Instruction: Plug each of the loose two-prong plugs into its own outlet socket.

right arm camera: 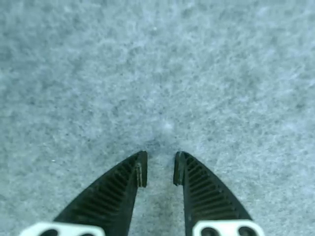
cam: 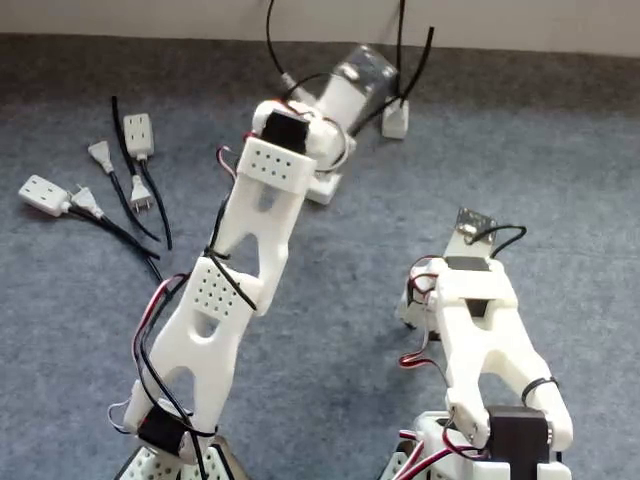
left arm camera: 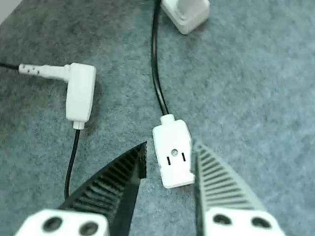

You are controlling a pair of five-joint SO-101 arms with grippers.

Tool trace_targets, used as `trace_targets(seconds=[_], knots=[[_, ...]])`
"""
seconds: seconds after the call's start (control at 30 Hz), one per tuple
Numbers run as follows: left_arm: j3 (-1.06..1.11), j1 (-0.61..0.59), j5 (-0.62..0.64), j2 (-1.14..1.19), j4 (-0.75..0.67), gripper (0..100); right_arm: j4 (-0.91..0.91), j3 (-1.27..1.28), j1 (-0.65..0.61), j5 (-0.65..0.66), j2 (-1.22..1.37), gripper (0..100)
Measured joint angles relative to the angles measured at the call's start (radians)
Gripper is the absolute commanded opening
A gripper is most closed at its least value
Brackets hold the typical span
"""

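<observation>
Left wrist view shows you the left gripper (left arm camera: 169, 152) spread open above the white rectangular plastic outlet socket (left arm camera: 173, 164), lying slots-up on grey carpet (left arm camera: 256, 88), long axis following its black cord (left arm camera: 156, 73); right gripper (right arm camera: 157, 169) slightly parted, empty.

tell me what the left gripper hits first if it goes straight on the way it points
The left gripper would probably meet the white outlet socket lying just ahead of it; depth is unclear.
</observation>
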Motion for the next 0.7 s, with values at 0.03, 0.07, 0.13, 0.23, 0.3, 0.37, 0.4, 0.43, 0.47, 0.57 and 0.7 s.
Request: trace_targets(seconds=[0.03, 0.07, 0.13, 0.23, 0.3, 0.37, 0.4, 0.43, 0.47, 0.57, 0.7], knots=[[0.014, -0.011, 0.061, 0.0, -0.021, 28, 0.0, 0.0, 0.0, 0.0, 0.0, 10.1], [0.029, -0.02, 0.114, 0.002, -0.049, 28, 0.0, 0.0, 0.0, 0.0, 0.0, 10.1], [0.058, -0.037, 0.17, 0.032, -0.106, 28, 0.0, 0.0, 0.0, 0.0, 0.0, 10.1], [0.083, -0.046, 0.195, 0.109, -0.183, 28, 0.0, 0.0, 0.0, 0.0, 0.0, 10.1], [0.084, -0.048, 0.198, 0.153, -0.21, 28, 0.0, 0.0, 0.0, 0.0, 0.0, 10.1], [0.084, -0.048, 0.203, 0.189, -0.227, 28, 0.0, 0.0, 0.0, 0.0, 0.0, 10.1], [0.084, -0.048, 0.203, 0.201, -0.236, 28, 0.0, 0.0, 0.0, 0.0, 0.0, 10.1], [0.084, -0.048, 0.207, 0.213, -0.241, 28, 0.0, 0.0, 0.0, 0.0, 0.0, 10.1], [0.084, -0.046, 0.207, 0.222, -0.244, 28, 0.0, 0.0, 0.0, 0.0, 0.0, 10.1], [0.084, -0.046, 0.207, 0.23, -0.247, 25, 0.0, 0.0, 0.0, 0.0, 0.0, 10.1], [0.087, -0.029, 0.207, 0.23, -0.247, 16, -0.003, 0.0, 0.0, 0.0, 0.0, 10.1]])
